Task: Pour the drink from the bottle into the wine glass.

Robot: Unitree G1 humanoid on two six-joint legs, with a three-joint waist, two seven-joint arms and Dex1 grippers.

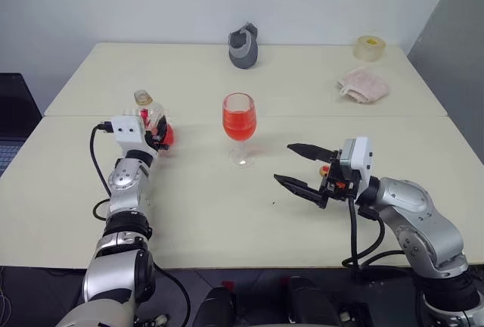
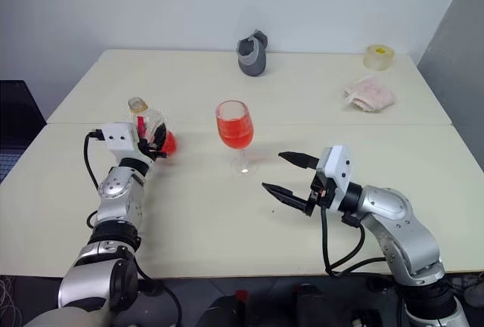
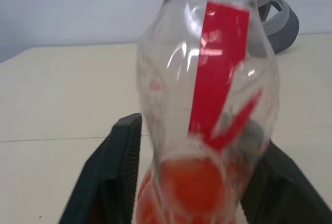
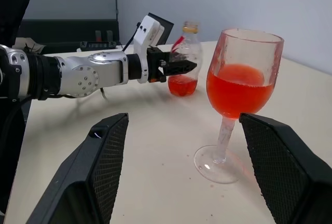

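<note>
Wine glass (image 1: 239, 126) upright mid-worktop (image 1: 227, 213), about half full of red drink (image 1: 239, 124). Bottle (image 1: 155, 124) stands toward the left edge, red dregs at bottom, between my left gripper's (image 1: 160, 135) jaws; grip unclear. Right gripper (image 1: 301, 168) near the glass, jaws wide, empty.

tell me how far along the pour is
Pouring looks done: the wine glass holds red drink to about half its bowl, and the bottle stands upright on the table with only a little red at its base. In hand: the left claw sits around the bottle. Left: pulling that claw away. The right claw hangs open beside the glass.
</note>
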